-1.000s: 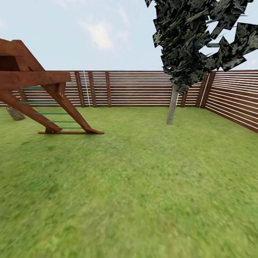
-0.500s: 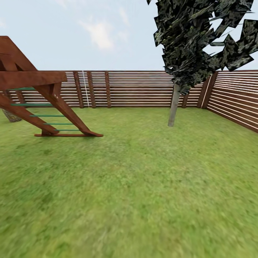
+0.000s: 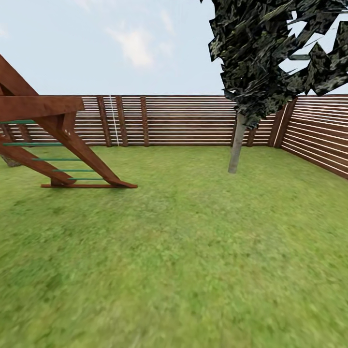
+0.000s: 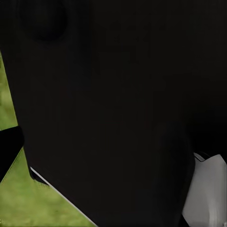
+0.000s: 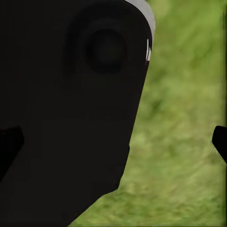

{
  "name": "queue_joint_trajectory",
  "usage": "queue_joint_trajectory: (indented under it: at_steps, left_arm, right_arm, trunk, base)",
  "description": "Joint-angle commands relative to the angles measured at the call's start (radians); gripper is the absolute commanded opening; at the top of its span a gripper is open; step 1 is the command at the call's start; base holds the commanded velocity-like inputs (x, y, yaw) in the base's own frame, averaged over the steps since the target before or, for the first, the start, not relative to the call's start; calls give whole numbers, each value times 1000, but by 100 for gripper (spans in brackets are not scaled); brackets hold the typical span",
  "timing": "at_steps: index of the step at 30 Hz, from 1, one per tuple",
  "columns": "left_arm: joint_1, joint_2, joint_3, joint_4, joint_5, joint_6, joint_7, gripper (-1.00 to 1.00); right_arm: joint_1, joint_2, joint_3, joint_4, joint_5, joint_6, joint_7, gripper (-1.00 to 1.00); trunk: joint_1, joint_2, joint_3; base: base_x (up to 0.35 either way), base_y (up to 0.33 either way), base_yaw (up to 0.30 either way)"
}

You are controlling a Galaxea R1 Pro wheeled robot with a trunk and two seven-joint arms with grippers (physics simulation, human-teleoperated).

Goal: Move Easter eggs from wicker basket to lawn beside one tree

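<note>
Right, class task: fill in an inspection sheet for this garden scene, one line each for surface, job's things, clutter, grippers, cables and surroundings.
Surface: lawn, flat mottled green grass running up to the fence.
Job's things: one tree with a pale trunk and dark foliage, standing right of centre near the fence corner; basket partly in view at the left edge, behind the play frame; eggs not seen.
Clutter: wooden play frame with green rungs on the grass at the left.
Grippers: wrist views give dark robot parts close to the lens over grass; open or shut cannot be told.
Cables: nothing seen.
Surroundings: brown slat fence across the back and along the right side; pale sky with cloud above.
</note>
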Motion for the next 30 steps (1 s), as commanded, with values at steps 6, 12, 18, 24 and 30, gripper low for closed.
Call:
queue_joint_trajectory:
  at_steps: [6,12,18,24,30]
  left_arm:
    - [1,0,-1,-2,-1,1,-2,100]
    - [1,0,-1,-2,-2,1,-2,100]
    - [1,0,-1,-2,-2,1,-2,100]
    - [1,0,-1,-2,-1,1,-2,100]
    - [1,0,-1,-2,-2,1,-2,100]
  right_arm:
    - [-1,0,5,2,2,0,2,100]
    - [-1,0,5,2,2,0,2,100]
    - [-1,0,5,2,2,0,2,100]
    - [-1,0,5,2,2,0,2,100]
    - [-1,0,5,2,2,0,2,100]
  trunk:
    - [1,0,-1]
    - [1,0,-1]
    - [1,0,-1]
    - [1,0,-1]
    - [1,0,-1]
  base:
    - [335,0,0]
    - [335,0,0]
    - [335,0,0]
    - [335,0,0]
    - [335,0,0]
